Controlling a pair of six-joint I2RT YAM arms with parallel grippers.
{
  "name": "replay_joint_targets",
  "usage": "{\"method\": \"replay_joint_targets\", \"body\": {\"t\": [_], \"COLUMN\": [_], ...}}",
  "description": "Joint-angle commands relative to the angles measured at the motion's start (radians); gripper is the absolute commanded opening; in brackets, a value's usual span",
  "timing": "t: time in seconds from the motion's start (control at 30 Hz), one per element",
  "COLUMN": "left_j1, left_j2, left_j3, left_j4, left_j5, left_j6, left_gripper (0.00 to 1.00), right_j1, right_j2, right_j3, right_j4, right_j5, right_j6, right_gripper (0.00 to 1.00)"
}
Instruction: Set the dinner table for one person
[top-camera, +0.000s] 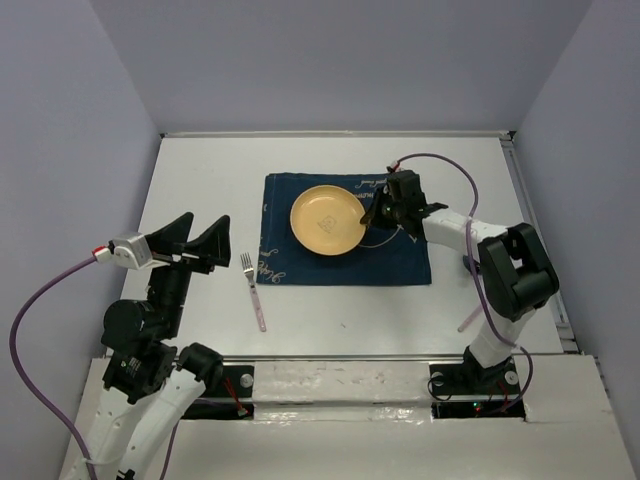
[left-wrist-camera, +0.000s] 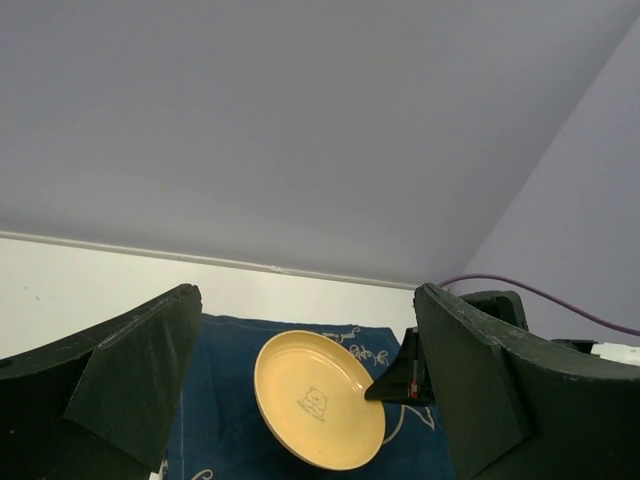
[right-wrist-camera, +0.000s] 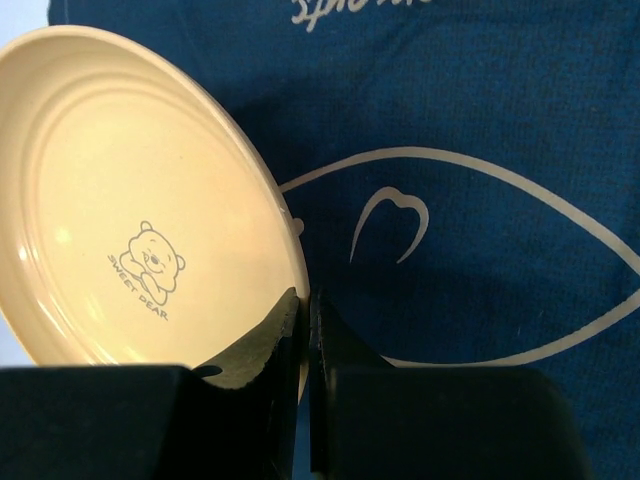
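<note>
A yellow plate (top-camera: 326, 220) with a small bear print lies over the dark blue cloth mat (top-camera: 400, 258) on the white dinner table (top-camera: 200, 180). My right gripper (top-camera: 374, 212) is shut on the plate's right rim; in the right wrist view its fingers (right-wrist-camera: 345, 350) pinch the rim of the plate (right-wrist-camera: 130, 220), which looks tilted. A fork (top-camera: 253, 288) with a pinkish handle lies on the table left of the mat. My left gripper (top-camera: 193, 240) is open and empty, raised above the table's left side; its view shows the plate (left-wrist-camera: 315, 398) ahead.
A raised rim runs along the table's far edge (top-camera: 340, 133) and right edge (top-camera: 530, 220). Purple cables trail from both arms. The left arm's base (top-camera: 140, 370) and right arm's base (top-camera: 480, 370) sit at the near edge.
</note>
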Motion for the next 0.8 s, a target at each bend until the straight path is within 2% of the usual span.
{"method": "replay_joint_targets", "body": {"t": [0.0,0.77], "left_j1": [-0.003,-0.003], "left_j2": [0.004,-0.002], "left_j3": [-0.002,-0.003], "left_j4": [0.031,0.034], "left_j5": [0.009,0.021], "left_j6": [0.018,0.023], "left_gripper": [0.99,0.99], "right_j1": [-0.025,-0.052], "right_j2": [0.020,0.085], "right_j3": [0.050,0.138], "right_j4": [-0.015,-0.110], "right_j5": [-0.021,0.032], "right_j6": [-0.036,-0.091], "right_gripper": [0.00,0.00]}}
